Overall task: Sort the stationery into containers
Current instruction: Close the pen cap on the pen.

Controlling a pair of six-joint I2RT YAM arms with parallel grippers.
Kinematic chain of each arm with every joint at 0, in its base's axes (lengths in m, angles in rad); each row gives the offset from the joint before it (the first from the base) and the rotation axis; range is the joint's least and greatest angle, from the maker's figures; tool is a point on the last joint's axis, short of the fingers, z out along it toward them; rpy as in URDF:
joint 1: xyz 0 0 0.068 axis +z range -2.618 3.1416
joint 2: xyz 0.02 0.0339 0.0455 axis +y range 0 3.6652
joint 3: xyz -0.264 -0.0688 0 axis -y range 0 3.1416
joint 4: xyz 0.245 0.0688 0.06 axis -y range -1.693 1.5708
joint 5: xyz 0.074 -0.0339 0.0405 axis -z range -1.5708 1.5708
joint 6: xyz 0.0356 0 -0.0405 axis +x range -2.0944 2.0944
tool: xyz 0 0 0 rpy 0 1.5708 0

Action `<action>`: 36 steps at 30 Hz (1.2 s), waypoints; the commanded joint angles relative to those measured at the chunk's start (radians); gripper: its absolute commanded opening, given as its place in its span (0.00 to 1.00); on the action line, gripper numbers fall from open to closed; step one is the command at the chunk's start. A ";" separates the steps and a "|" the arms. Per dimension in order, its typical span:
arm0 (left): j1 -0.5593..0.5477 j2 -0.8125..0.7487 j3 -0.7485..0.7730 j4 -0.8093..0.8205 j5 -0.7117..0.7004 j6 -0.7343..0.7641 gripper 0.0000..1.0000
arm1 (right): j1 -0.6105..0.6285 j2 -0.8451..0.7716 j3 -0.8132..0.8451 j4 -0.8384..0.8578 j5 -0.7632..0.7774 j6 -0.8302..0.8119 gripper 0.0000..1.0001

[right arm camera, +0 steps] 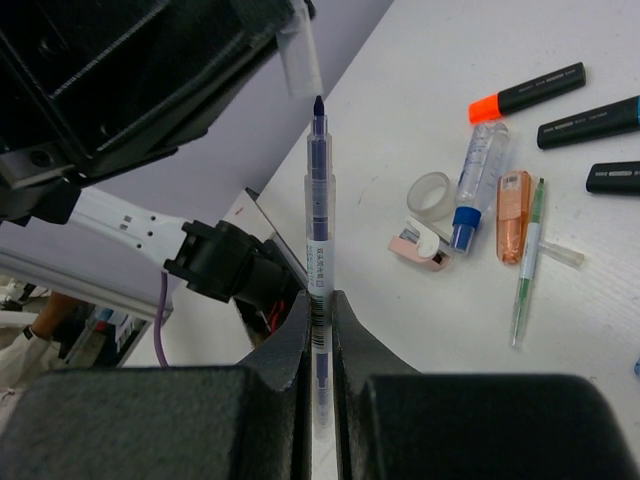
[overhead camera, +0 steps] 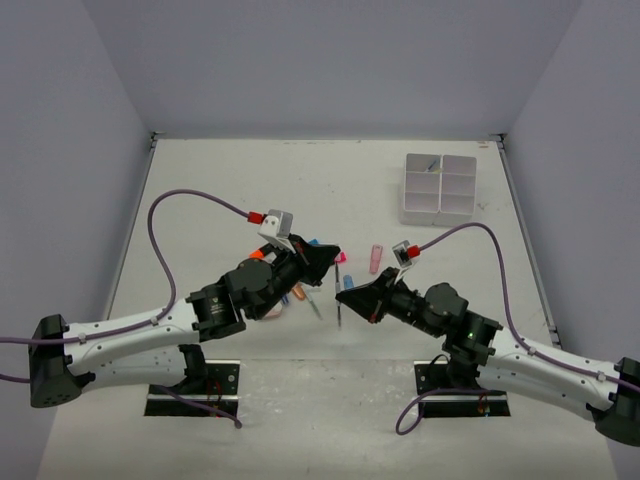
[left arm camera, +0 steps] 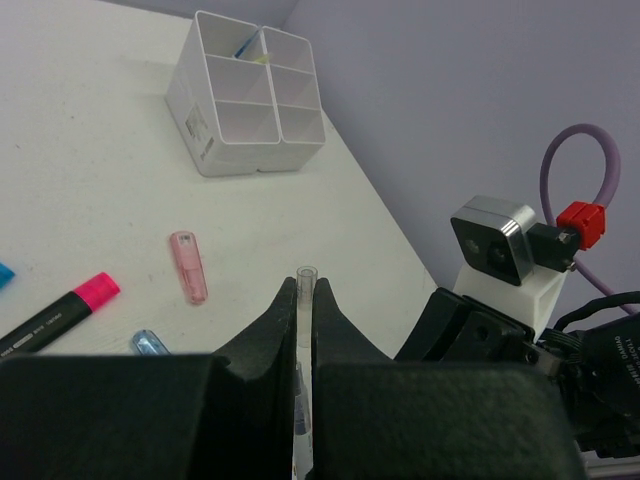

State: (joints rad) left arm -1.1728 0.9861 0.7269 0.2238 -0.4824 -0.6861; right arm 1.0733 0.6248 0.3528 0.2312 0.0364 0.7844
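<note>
My right gripper [right arm camera: 320, 300] is shut on a thin blue pen [right arm camera: 318, 200], its bare tip pointing up at a clear cap [right arm camera: 300, 55]. That clear cap [left arm camera: 306, 300] is pinched in my left gripper [left arm camera: 305, 285], which is shut. In the top view the left gripper [overhead camera: 328, 256] and right gripper [overhead camera: 348, 296] meet at mid-table. On the table lie an orange highlighter [right arm camera: 525, 92], a blue highlighter [right arm camera: 590, 120], a pink highlighter [left arm camera: 60, 312], a tape roll [right arm camera: 432, 192], a copper piece [right arm camera: 514, 215] and a green pen [right arm camera: 528, 260]. The white organiser box [overhead camera: 438, 188] stands far right.
A pink piece [left arm camera: 187, 265] lies alone between the grippers and the organiser box [left arm camera: 245, 92], which holds a blue item in a far compartment. A blue-capped tube [right arm camera: 475, 185] and a pink-and-white piece [right arm camera: 418, 245] lie by the tape roll. Grey walls enclose the table.
</note>
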 commanded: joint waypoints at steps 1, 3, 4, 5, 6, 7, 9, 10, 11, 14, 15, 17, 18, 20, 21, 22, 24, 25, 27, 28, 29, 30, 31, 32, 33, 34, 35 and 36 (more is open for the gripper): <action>0.001 0.016 -0.003 0.052 -0.004 0.037 0.00 | 0.005 -0.019 0.059 -0.010 0.031 -0.013 0.00; 0.001 0.017 -0.001 0.055 -0.001 0.036 0.00 | 0.005 -0.023 0.061 -0.016 0.037 -0.014 0.00; 0.001 0.016 -0.002 0.055 -0.001 0.036 0.00 | 0.004 -0.024 0.062 -0.019 0.040 -0.014 0.00; 0.001 0.015 -0.003 0.056 0.000 0.036 0.00 | 0.004 -0.024 0.063 -0.021 0.042 -0.013 0.00; 0.001 0.014 -0.003 0.057 0.002 0.036 0.00 | 0.005 -0.024 0.065 -0.022 0.043 -0.014 0.00; 0.001 0.013 -0.005 0.058 0.005 0.036 0.00 | 0.004 -0.025 0.067 -0.025 0.045 -0.014 0.00; 0.001 0.009 -0.006 0.057 0.004 0.035 0.00 | 0.004 -0.026 0.069 -0.033 0.052 -0.014 0.00; 0.000 0.006 -0.008 0.056 0.002 0.033 0.00 | 0.005 -0.027 0.070 -0.039 0.055 -0.014 0.00; 0.000 0.002 -0.009 0.055 -0.002 0.033 0.00 | 0.005 -0.027 0.071 -0.041 0.056 -0.015 0.00; 0.001 -0.007 -0.008 0.053 -0.015 0.037 0.00 | 0.005 -0.026 0.072 -0.043 0.043 -0.017 0.00; 0.001 -0.009 -0.007 0.051 -0.020 0.036 0.00 | 0.004 -0.025 0.071 -0.041 0.039 -0.017 0.00; 0.001 -0.010 -0.002 0.047 -0.025 0.039 0.00 | 0.005 -0.028 0.068 -0.038 0.029 -0.017 0.00; 0.001 -0.010 0.001 0.046 -0.031 0.039 0.00 | 0.005 -0.029 0.069 -0.037 0.027 -0.017 0.00; 0.001 -0.009 0.007 0.038 -0.039 0.033 0.00 | 0.005 -0.031 0.069 -0.038 0.022 -0.021 0.00; 0.001 -0.007 0.008 0.035 -0.043 0.032 0.00 | 0.004 -0.032 0.073 -0.040 0.021 -0.021 0.00; 0.001 -0.006 0.009 0.032 -0.045 0.031 0.00 | 0.004 -0.033 0.075 -0.041 0.020 -0.022 0.00; 0.001 -0.005 0.009 0.031 -0.047 0.028 0.00 | 0.005 -0.031 0.077 -0.043 0.020 -0.023 0.00; 0.001 -0.003 0.009 0.030 -0.048 0.026 0.00 | 0.005 -0.030 0.079 -0.045 0.019 -0.024 0.00; 0.001 -0.001 0.008 0.031 -0.046 0.025 0.00 | 0.004 -0.030 0.080 -0.046 0.019 -0.025 0.00; 0.001 -0.001 0.009 0.032 -0.044 0.027 0.00 | 0.004 -0.030 0.081 -0.047 0.019 -0.025 0.00; 0.001 0.000 0.009 0.035 -0.039 0.028 0.00 | 0.004 -0.030 0.082 -0.048 0.019 -0.025 0.00; 0.001 0.002 0.009 0.035 -0.036 0.027 0.00 | 0.004 -0.030 0.084 -0.050 0.020 -0.026 0.00; 0.001 0.004 0.008 0.035 -0.033 0.027 0.00 | 0.004 -0.031 0.086 -0.051 0.022 -0.026 0.00; 0.001 0.006 0.008 0.038 -0.028 0.025 0.00 | 0.004 -0.030 0.088 -0.052 0.022 -0.028 0.00; 0.001 0.009 0.007 0.040 -0.025 0.024 0.00 | 0.004 -0.030 0.091 -0.054 0.025 -0.028 0.00; 0.001 0.011 0.005 0.042 -0.020 0.023 0.00 | 0.004 -0.028 0.094 -0.057 0.026 -0.029 0.00; 0.001 0.012 0.003 0.046 -0.015 0.023 0.00 | 0.004 -0.027 0.097 -0.060 0.029 -0.031 0.00; 0.001 0.013 0.003 0.050 -0.007 0.021 0.00 | 0.004 -0.026 0.101 -0.062 0.033 -0.032 0.00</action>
State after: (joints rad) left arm -1.1728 0.9953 0.7261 0.2316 -0.5000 -0.6865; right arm 1.0733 0.6014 0.3951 0.1690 0.0542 0.7697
